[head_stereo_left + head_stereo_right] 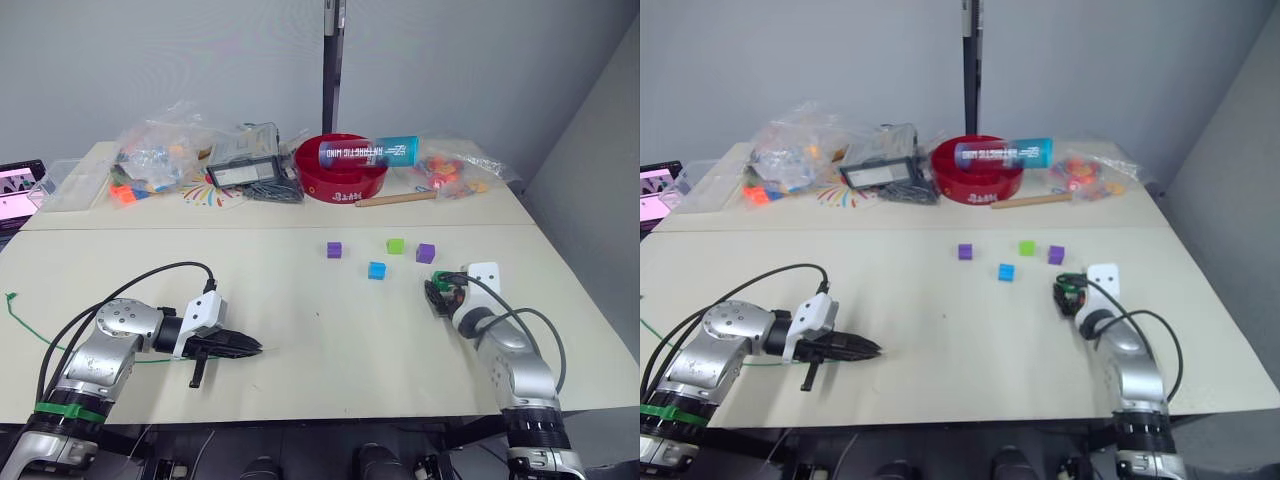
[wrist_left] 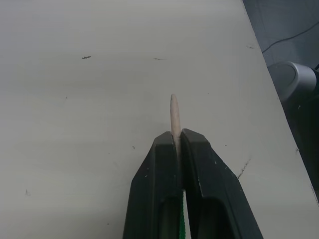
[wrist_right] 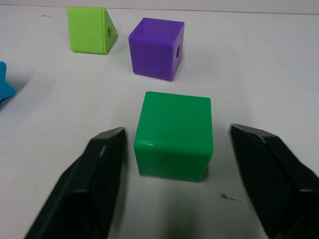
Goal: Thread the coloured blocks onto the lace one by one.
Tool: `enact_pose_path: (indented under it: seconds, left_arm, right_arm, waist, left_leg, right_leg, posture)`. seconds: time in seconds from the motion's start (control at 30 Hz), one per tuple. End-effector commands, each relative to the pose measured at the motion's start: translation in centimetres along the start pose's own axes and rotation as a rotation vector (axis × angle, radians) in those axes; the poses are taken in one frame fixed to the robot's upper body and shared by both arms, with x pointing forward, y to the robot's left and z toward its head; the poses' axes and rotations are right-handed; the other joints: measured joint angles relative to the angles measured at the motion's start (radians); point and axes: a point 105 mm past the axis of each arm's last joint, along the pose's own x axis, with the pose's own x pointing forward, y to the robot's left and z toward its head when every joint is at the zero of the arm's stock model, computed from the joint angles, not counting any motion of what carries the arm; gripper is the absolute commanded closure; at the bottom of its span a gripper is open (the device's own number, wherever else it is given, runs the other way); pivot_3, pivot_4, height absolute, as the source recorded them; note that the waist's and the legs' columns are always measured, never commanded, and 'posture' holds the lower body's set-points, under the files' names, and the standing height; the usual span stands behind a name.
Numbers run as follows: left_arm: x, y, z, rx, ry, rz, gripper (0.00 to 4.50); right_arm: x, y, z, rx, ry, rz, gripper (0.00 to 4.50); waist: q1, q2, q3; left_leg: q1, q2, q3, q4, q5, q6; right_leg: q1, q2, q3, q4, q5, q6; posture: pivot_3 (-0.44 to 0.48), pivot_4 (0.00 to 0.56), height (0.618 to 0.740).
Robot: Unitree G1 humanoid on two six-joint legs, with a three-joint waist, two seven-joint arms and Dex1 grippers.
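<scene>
Straddling the dark green block (image 3: 173,137), the right gripper (image 3: 174,181) stood wide open, empty; the left gripper (image 2: 178,144) pinched the lace (image 1: 20,320) tip; closing squarely should keep the hole reachable

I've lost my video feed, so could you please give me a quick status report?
Left end effector shut on the lace, pale tip protruding. Right end effector open, straddling the dark green block on the table. Nothing threaded yet, nothing in the way.
</scene>
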Motion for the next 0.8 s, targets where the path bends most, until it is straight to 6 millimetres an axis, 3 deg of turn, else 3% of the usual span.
enact_pose_path:
  seconds: [0.03,0.1,0.27,0.57,0.63,0.7,0.8]
  left_arm:
    - [-0.7,0.4,0.9,0.040,-0.002,0.018,4.50]
    - [-0.7,0.5,0.8,0.040,-0.002,0.020,4.50]
    - [-0.9,0.4,0.6,0.035,0.003,0.019,4.50]
    - [-1.0,0.4,0.3,0.035,0.005,0.007,4.50]
    - [-0.9,0.6,0.2,0.036,0.008,-0.001,4.50]
    - [-0.9,0.8,0.2,0.036,0.007,-0.008,4.50]
    - [-0.9,0.9,0.1,0.037,0.009,-0.011,4.50]
  right_arm:
    - [0.1,-0.5,1.4,-0.001,-0.057,-0.023,2.54]
    - [0.0,-0.3,1.6,0.010,-0.075,-0.017,3.28]
    - [-1.6,0.7,2.4,0.027,-0.112,-0.007,3.32]
    - [-8.7,9.3,3.4,0.069,-0.145,0.202,3.32]
    - [-10.1,12.0,2.1,0.104,-0.088,0.244,3.32]
    - [-10.7,13.9,0.1,0.022,-0.026,0.309,3.32]
    - [-10.4,13.8,-1.5,0.054,0.020,0.288,3.32]
  waist:
    - [0.000,0.000,0.000]
    - [0.001,0.000,0.000]
    - [0.001,0.000,0.000]
    - [0.000,0.000,0.000]
    - [0.002,0.000,0.000]
    - [0.002,0.000,0.000]
    - [0.003,-0.001,0.000]
  left_leg:
    - [0.000,0.000,0.000,0.000,0.000,0.000]
    - [0.000,0.000,0.000,0.000,0.000,0.000]
    - [0.000,0.000,0.000,0.000,0.000,0.000]
    - [-0.001,0.000,-0.001,-0.001,0.000,0.000]
    - [-0.001,0.000,-0.001,-0.001,0.000,0.000]
    - [-0.001,0.001,-0.002,-0.001,0.000,0.000]
    - [-0.001,0.000,-0.001,0.000,0.000,0.000]
  right_leg:
    - [0.000,0.000,0.000,0.000,0.000,0.000]
    - [0.000,0.000,0.000,0.000,0.000,0.000]
    - [0.000,0.000,0.000,0.000,0.000,0.000]
    - [-0.001,0.000,-0.001,0.000,0.000,0.000]
    - [-0.001,0.000,-0.001,0.001,-0.001,-0.001]
    - [-0.001,0.001,-0.001,0.001,-0.001,-0.001]
    - [-0.001,0.000,-0.001,-0.001,-0.001,-0.001]
  posture:
    - [0.000,0.150,0.731]
    - [0.000,0.150,0.731]
    - [0.000,0.150,0.731]
    - [0.000,0.150,0.731]
    - [0.000,0.150,0.731]
    - [0.000,0.150,0.731]
    - [0.000,0.150,0.731]
